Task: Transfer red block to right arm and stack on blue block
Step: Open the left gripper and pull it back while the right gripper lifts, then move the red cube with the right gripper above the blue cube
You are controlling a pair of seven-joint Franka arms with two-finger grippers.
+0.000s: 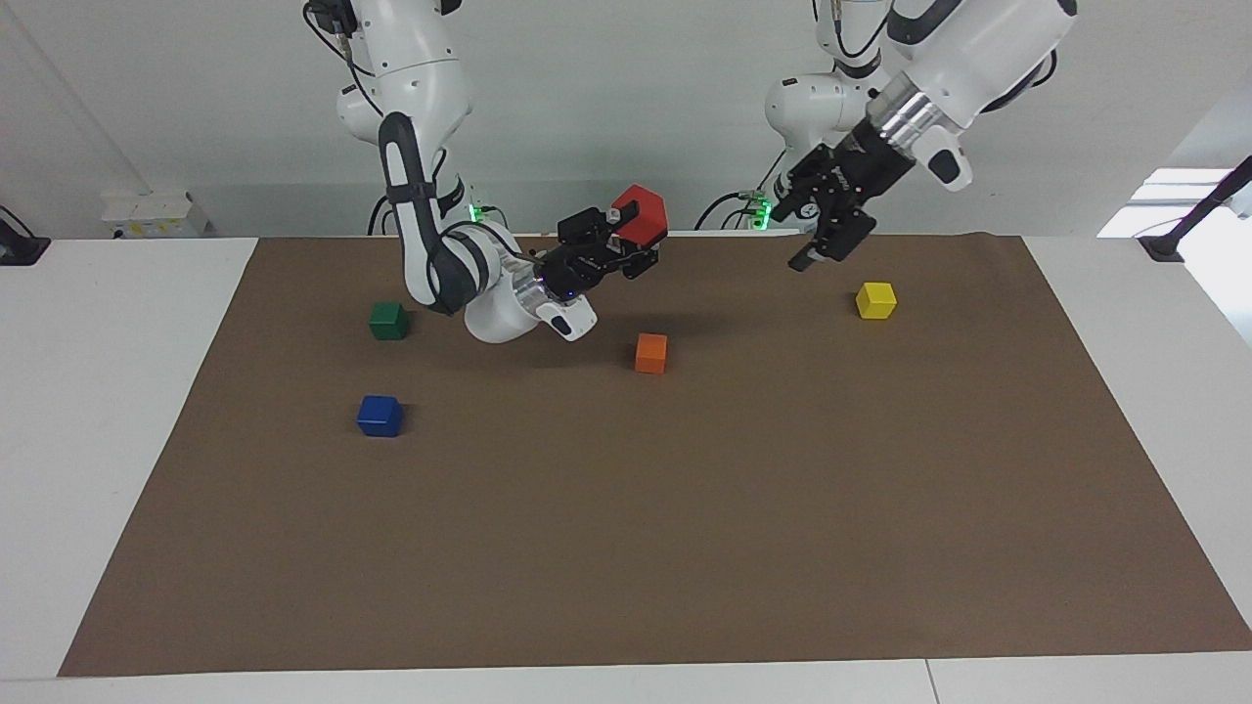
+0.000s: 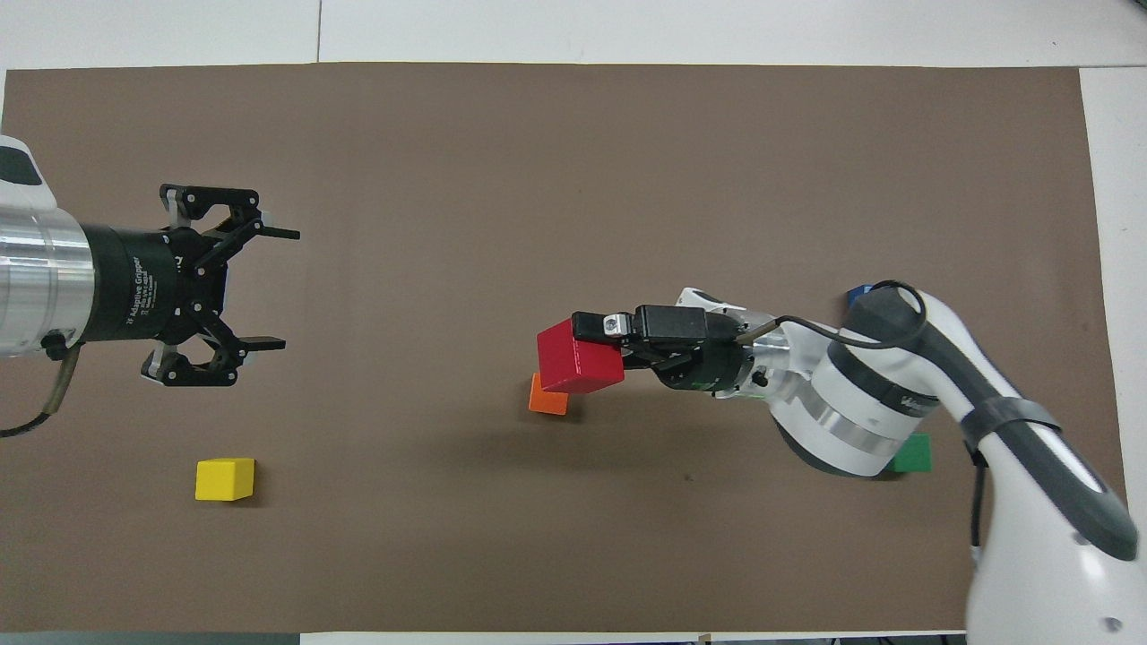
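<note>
My right gripper point(image 1: 634, 235) is shut on the red block point(image 1: 643, 211) and holds it in the air over the brown mat, close to the orange block. In the overhead view the red block point(image 2: 578, 359) in the right gripper point(image 2: 593, 351) covers part of the orange block. The blue block point(image 1: 380, 416) sits on the mat toward the right arm's end, farther from the robots than the green block. In the overhead view only a corner of the blue block point(image 2: 858, 292) shows past the right arm. My left gripper point(image 1: 820, 252) is open and empty, raised over the mat near the yellow block; it also shows in the overhead view point(image 2: 276, 288).
An orange block point(image 1: 650, 353) lies mid-mat, a green block point(image 1: 388, 320) toward the right arm's end and a yellow block point(image 1: 875, 300) toward the left arm's end. The brown mat point(image 1: 685, 538) covers the white table.
</note>
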